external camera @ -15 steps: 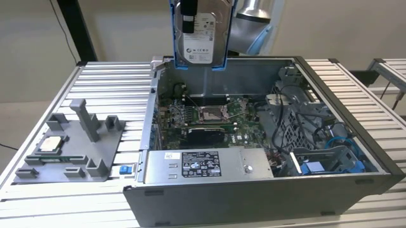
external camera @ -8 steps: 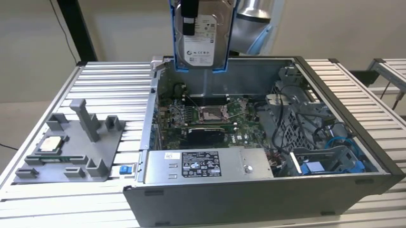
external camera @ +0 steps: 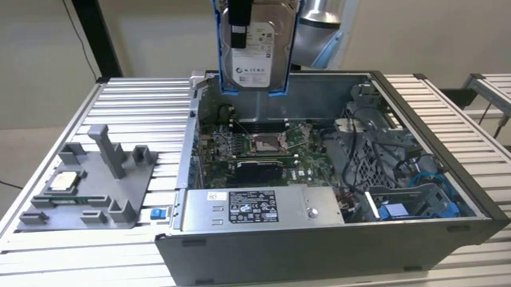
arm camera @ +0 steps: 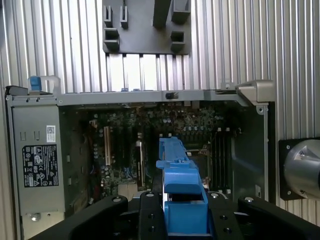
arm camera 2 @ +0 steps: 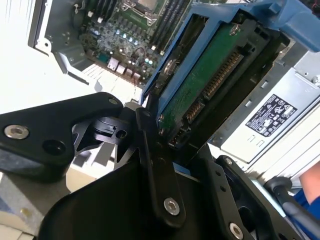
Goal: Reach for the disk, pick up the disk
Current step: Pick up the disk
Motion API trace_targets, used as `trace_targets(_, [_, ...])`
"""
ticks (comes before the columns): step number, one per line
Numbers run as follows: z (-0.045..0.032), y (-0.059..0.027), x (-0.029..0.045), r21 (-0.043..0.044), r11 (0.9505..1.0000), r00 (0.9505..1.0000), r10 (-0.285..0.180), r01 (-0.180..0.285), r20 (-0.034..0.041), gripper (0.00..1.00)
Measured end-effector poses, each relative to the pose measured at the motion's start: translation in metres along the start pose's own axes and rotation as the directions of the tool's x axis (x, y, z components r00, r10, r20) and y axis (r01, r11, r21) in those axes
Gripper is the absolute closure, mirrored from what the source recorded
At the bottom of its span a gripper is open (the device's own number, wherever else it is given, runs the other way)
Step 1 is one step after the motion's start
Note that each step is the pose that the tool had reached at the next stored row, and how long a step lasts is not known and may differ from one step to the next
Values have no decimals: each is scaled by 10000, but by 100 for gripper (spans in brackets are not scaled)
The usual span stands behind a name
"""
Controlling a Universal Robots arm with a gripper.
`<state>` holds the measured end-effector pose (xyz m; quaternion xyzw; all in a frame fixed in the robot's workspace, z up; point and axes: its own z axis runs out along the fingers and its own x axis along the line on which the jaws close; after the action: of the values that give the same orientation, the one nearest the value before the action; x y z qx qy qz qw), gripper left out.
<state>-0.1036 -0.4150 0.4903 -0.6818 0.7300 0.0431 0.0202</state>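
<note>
The disk [external camera: 257, 57], a silver-grey hard drive with a white label in a bright blue bracket, hangs upright in the air above the back edge of the open computer case [external camera: 319, 251]. My gripper [external camera: 242, 27] is shut on it from above, with one black finger [external camera: 237, 24] lying across its labelled face. In the second wrist view the disk's green circuit-board side [arm camera 2: 212, 70] sits between black fingers [arm camera 2: 155, 165]. In the first wrist view the blue bracket [arm camera: 179, 180] stands between the fingers [arm camera: 150, 217], over the motherboard [arm camera: 150, 145].
Inside the case are the motherboard [external camera: 255, 149], a power supply [external camera: 255, 206] at the front and a drive cage with blue cables [external camera: 415, 197] at the exterior view's right. A grey fixture [external camera: 88, 191] with a square chip [external camera: 64, 180] lies on the slotted table [external camera: 143, 95].
</note>
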Motion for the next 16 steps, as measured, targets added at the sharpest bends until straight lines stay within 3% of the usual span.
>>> trace_targets(16, [-21,-32,236,-15,10000,10000,1,-1,0,100])
